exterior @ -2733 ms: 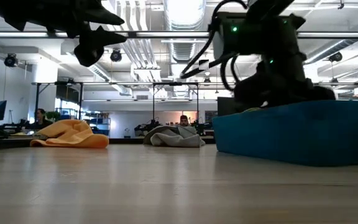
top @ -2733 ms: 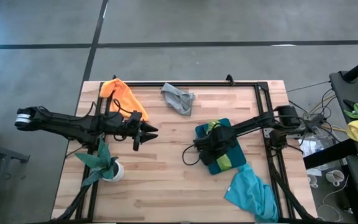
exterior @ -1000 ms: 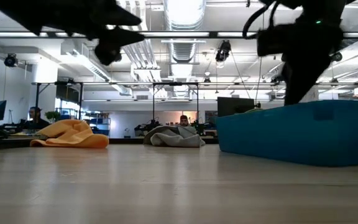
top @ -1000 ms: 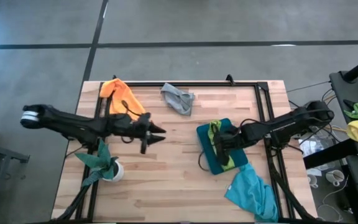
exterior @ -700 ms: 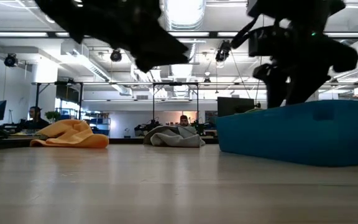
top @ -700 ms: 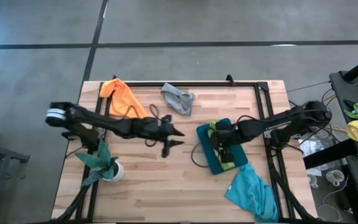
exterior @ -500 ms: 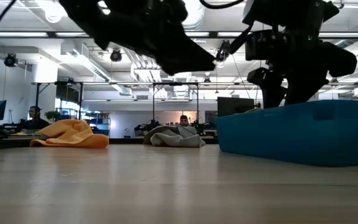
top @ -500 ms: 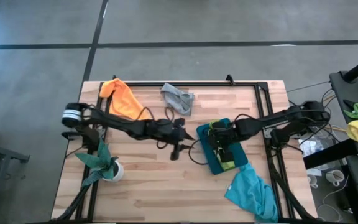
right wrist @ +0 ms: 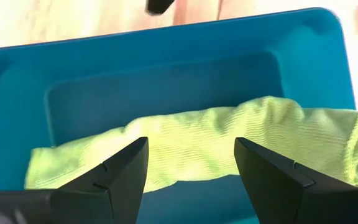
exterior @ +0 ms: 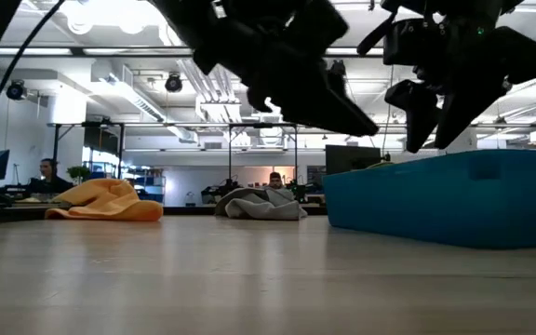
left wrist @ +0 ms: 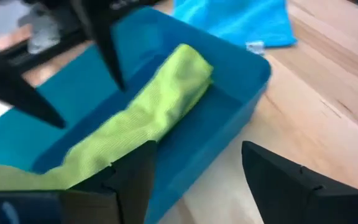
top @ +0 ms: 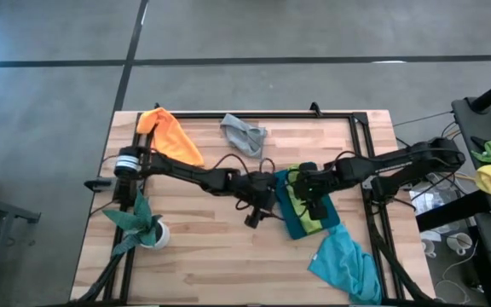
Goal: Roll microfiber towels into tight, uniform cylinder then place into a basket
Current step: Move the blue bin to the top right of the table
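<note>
The teal-blue basket (top: 295,207) sits on the desk (top: 211,247) toward its right side, and a rolled lime green towel (top: 307,215) lies lengthwise inside it, along one wall. The roll is fairly even through its middle, with one end reaching a corner of the basket.

The left arm stretches across the middle of the desk, and the left gripper (top: 264,203) ends just beside the basket's left wall. In the left wrist view its two fingers (left wrist: 277,183) stand apart with nothing between them, pointing at the basket's near wall and the green roll beyond it. The right gripper (top: 314,198) hangs over the basket; in the right wrist view its fingers (right wrist: 272,180) are spread along the length of the green roll below and hold nothing. In the low view both grippers hang clear above the desk surface, the right one over the basket's rim.

The turquoise towel (top: 346,266) lies loose near the desk's right front corner, up against the basket. The orange towel (top: 169,136) is bunched at the back left corner, and the grey towel (top: 245,136) is crumpled at the middle of the back edge. A leafy plant in a white pot (top: 143,223) stands near the left edge, toward the front.
</note>
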`<act>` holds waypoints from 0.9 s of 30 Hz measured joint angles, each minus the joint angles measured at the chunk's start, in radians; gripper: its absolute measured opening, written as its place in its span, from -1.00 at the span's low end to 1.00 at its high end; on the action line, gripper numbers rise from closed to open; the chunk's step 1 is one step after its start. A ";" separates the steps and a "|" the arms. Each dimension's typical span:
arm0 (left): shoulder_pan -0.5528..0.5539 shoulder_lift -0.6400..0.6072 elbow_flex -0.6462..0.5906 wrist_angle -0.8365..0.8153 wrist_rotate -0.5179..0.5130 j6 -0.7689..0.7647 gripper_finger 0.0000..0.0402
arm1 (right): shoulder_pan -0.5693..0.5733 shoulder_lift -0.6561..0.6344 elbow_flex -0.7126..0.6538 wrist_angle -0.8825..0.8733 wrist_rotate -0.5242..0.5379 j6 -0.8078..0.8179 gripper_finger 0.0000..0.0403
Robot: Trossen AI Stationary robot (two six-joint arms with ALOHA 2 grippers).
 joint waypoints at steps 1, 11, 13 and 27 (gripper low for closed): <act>0.001 0.011 0.014 -0.027 0.002 0.005 0.11 | 0.000 -0.001 0.000 0.000 -0.004 0.001 0.16; 0.005 0.084 0.027 -0.006 -0.004 0.145 -0.04 | 0.001 0.106 -0.009 0.098 -0.052 -0.033 0.16; 0.004 0.098 0.027 0.024 -0.004 0.143 -0.16 | 0.000 0.135 -0.008 0.126 -0.052 -0.047 0.16; -0.022 0.122 0.016 0.048 -0.003 0.133 -0.98 | 0.001 0.209 -0.010 0.192 -0.098 -0.171 0.16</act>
